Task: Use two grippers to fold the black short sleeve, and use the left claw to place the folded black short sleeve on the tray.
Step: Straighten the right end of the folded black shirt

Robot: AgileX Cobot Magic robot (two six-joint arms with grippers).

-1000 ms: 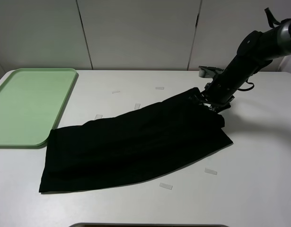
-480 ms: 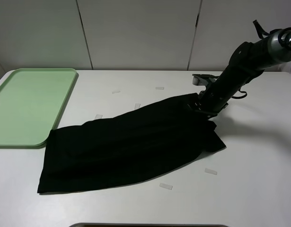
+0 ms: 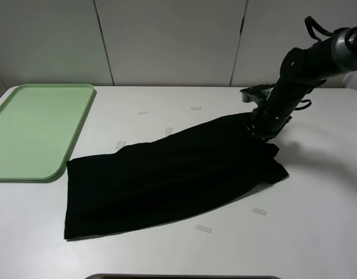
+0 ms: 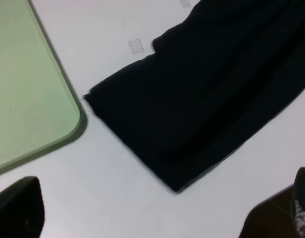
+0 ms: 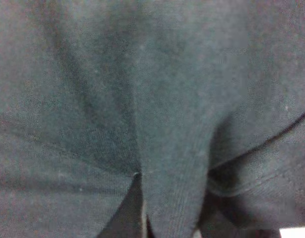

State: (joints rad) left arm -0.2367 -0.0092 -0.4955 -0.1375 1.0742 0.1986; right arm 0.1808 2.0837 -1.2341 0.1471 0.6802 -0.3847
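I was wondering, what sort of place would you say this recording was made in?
Probably a robotics lab test bench: a plain white table dotted with small tape markers, white wall panels behind, and a black robot arm reaching onto a black short sleeve.

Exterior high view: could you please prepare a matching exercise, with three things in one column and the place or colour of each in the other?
Things:
1. tray
2. black short sleeve
3. right end effector

Descriptions:
a. pinching the right end of the fabric
b. pale green, at the far left
c. spread out diagonally across the middle

Pairs: 1-b, 2-c, 3-a
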